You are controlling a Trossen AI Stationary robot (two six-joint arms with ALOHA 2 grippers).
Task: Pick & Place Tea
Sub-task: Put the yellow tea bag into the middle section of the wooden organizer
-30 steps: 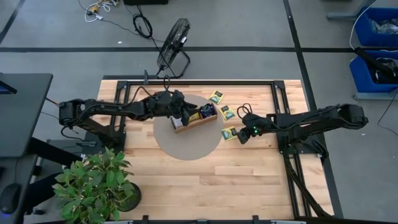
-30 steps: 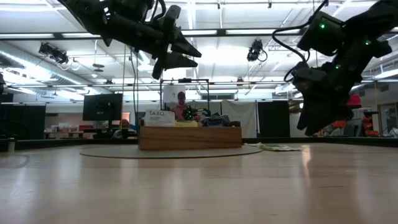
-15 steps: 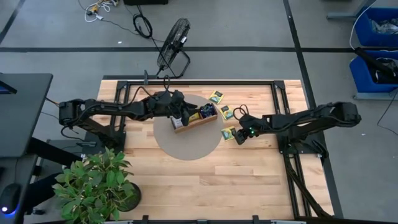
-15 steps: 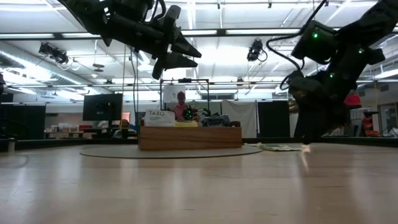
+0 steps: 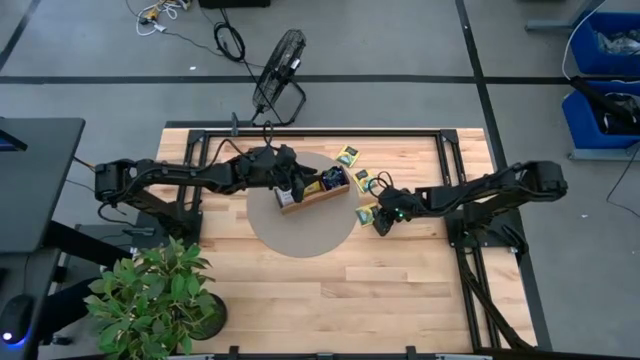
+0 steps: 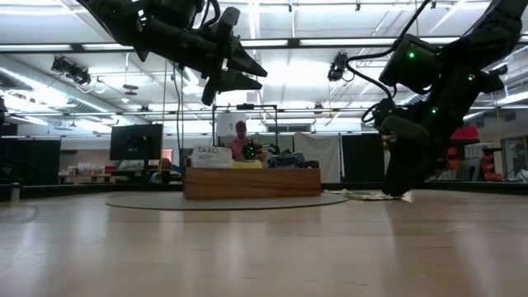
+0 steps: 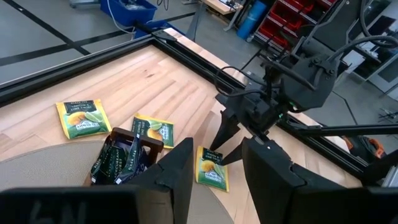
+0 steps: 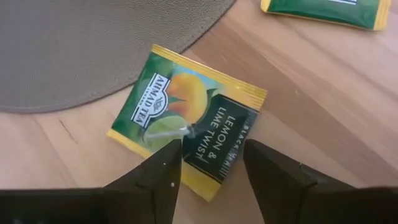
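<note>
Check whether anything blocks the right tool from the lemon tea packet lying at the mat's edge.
Nothing visible does. The right tool is open directly over the lemon tea packet, fingers straddling it; the packet lies flat, partly on the mat, uncovered.

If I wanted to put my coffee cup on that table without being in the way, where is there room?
The broad bare wood of the table nearer than the round mat, right of the potted plant, is free. It is crowded around the wooden tray, under the left gripper, and by the loose green-yellow tea packets, where the right gripper works.
</note>
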